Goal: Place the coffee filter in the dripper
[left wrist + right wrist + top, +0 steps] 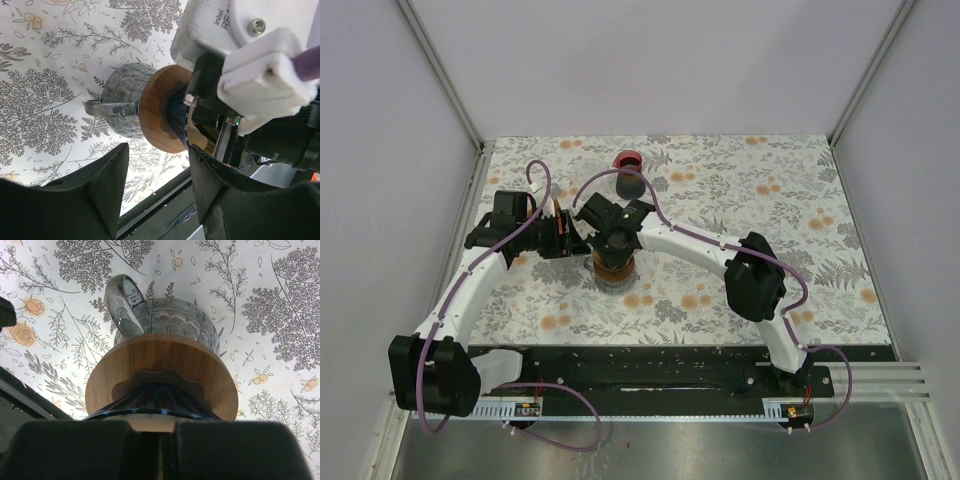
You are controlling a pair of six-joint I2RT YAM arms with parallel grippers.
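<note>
Risk noted: the right claw (pixel 159 431) is closed tight on what reads as the tan edge of the coffee filter (pixel 152 423), directly at the mouth of the dark blue ribbed dripper (pixel 157 399). If the paper is released off-centre, it would likely end up creased or tilted against the ribs rather than seated. A sideways pull on withdrawal could drag the filter out, or tip the dripper and its wooden collar (pixel 160 365) off the glass server (pixel 172 320), which merely stands on the floral worktop (pixel 270 315). The left claw (pixel 157 162) stands partly open and empty at the bottom of its frame, near the server and bracing nothing. In the overhead view the filter lies at centre frame, hidden beneath the right claw.
</note>
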